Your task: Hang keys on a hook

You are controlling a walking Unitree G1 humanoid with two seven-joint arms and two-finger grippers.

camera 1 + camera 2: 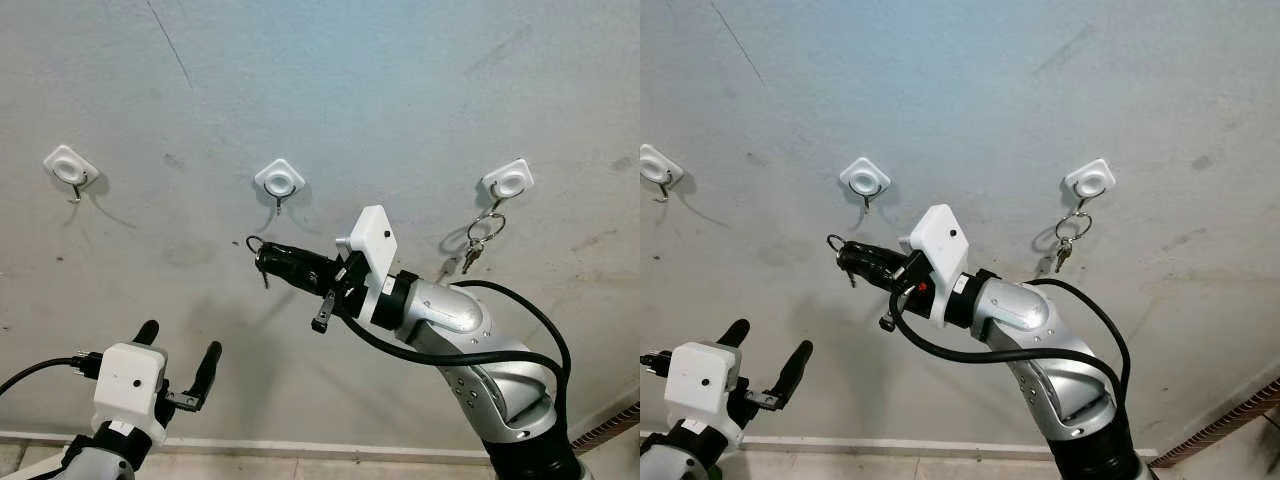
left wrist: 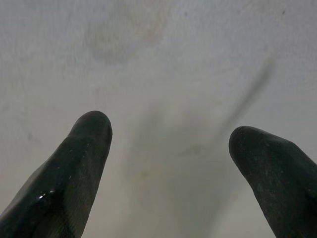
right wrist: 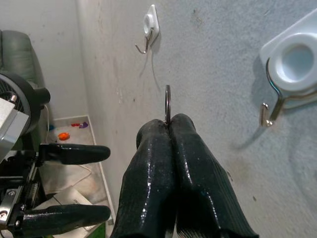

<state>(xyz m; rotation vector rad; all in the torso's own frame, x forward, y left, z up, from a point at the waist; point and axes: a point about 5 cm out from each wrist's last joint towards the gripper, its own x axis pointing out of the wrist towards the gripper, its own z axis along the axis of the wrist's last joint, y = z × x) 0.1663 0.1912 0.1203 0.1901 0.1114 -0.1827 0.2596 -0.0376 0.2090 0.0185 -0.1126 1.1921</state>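
Three white hooks are stuck on the grey wall. The left hook and the middle hook are bare, and a bunch of keys hangs from the right hook. My right gripper is shut on a thin metal key ring, with a small key dangling under it. It sits just below and slightly left of the middle hook, close to the wall. Low on the left, my left gripper stands open and holds nothing, its fingers pointing at the bare wall.
A white baseboard runs along the foot of the wall. In the right wrist view a black fan, a grey seat and small items on the floor lie off to my left.
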